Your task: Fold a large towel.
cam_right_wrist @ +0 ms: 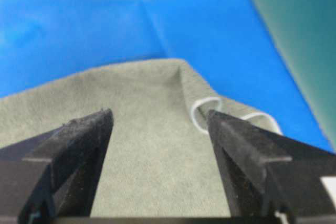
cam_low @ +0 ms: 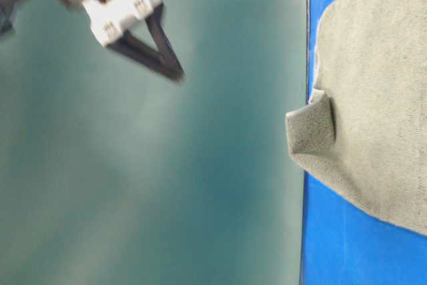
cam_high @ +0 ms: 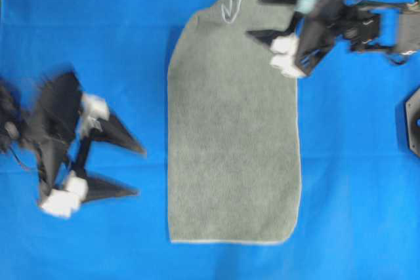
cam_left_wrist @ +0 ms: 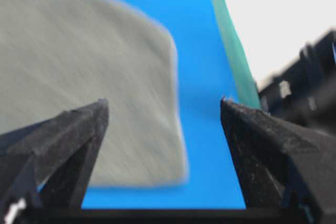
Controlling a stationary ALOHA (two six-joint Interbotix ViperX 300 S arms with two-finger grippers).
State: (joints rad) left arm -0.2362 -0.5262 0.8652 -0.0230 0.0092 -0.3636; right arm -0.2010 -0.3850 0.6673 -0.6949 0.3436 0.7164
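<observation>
While the towel point(cam_high: 233, 122) lies flat on the blue-covered tabletop point(cam_high: 118, 44), its long axis runs from the top of the overhead view to the bottom, and it sits in the middle ground between the two arms. It already appears doubled lengthwise into a tall narrow strip; that is a judgement from its proportions and from the puckered, turned-over corner point(cam_high: 231, 10) at the top, where a loop of pale stitched edge shows.

Right gripper point(cam_high: 261, 16): positioned over the upper right part of the towel, near that turned corner. Jaws stand wide apart. The right wrist view shows grey-green cloth between and beneath the fingers, but nothing pinched. It does not touch the cloth; the table-level view shows a gripper well above the surface.

Left gripper point(cam_high: 139, 172): out on bare blue to the left of the towel, well apart from its left edge, level with the lower half. Jaws wide apart and empty. The left wrist view shows a rounded corner of the towel ahead of the fingers, with blue between.

Assessment: the right arm is the nearer to the cloth. Any further fold would most likely go across the long axis, end to end. That calls for both grippers to take corners at one short end. The left arm has the longer approach.
</observation>
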